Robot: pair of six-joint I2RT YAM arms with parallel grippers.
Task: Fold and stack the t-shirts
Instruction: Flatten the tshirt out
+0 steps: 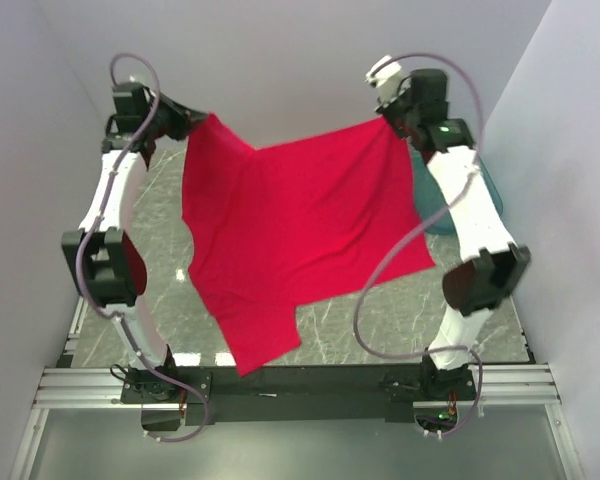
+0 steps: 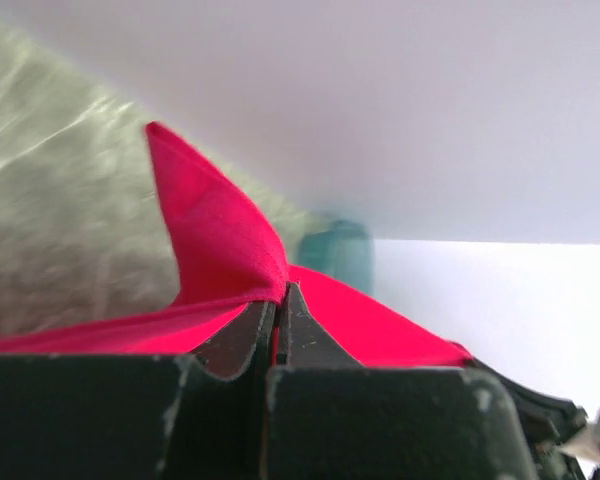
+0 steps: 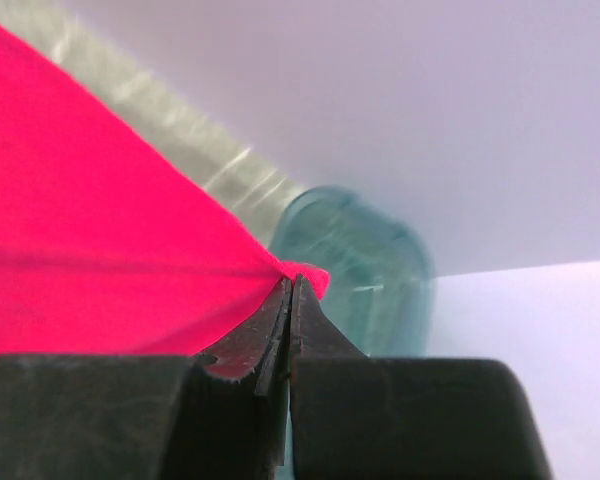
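No text, label, brand, number or sign can be read in any of the views.

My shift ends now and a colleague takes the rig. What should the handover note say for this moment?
Both shut: left pincer and right pincer each pinch a far corner of the red t-shirt.
The shirt hangs spread between them over the table, its near end drooping; teal basin at far right.
Done: shirt lifted and spread. To do: lay it flat, fold, stack. No second shirt in view.
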